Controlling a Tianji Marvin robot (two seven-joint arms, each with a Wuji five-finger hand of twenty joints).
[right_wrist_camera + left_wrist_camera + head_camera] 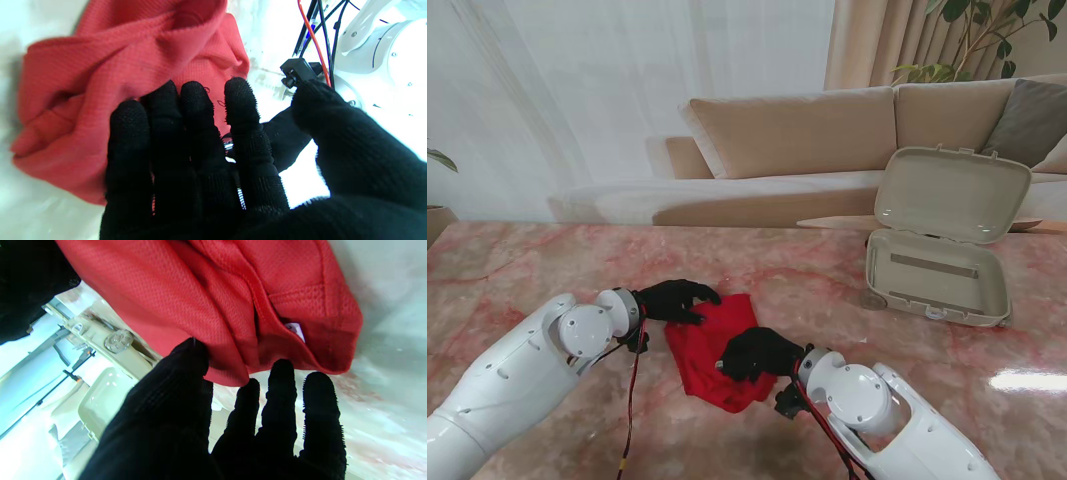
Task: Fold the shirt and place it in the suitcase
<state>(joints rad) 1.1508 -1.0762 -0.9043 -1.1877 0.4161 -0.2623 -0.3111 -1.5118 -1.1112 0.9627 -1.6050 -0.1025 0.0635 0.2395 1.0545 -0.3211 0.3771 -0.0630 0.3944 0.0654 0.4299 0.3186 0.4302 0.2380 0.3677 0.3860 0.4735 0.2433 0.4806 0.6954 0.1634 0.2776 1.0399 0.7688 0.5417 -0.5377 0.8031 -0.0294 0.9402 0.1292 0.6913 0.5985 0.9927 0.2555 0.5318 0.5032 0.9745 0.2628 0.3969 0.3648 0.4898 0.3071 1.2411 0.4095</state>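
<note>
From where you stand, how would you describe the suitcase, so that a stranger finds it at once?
Look at the pink marble table, on its far right side, in front of the beige sofa. There the suitcase lies open, lid up, to the right of the red shirt. It is the only hard beige shell on the table.

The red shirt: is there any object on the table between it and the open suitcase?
Nothing visible. The table is bare between the red shirt and the suitcase, whose lid stands open. Both the left hand and right hand already touch the shirt.
</note>
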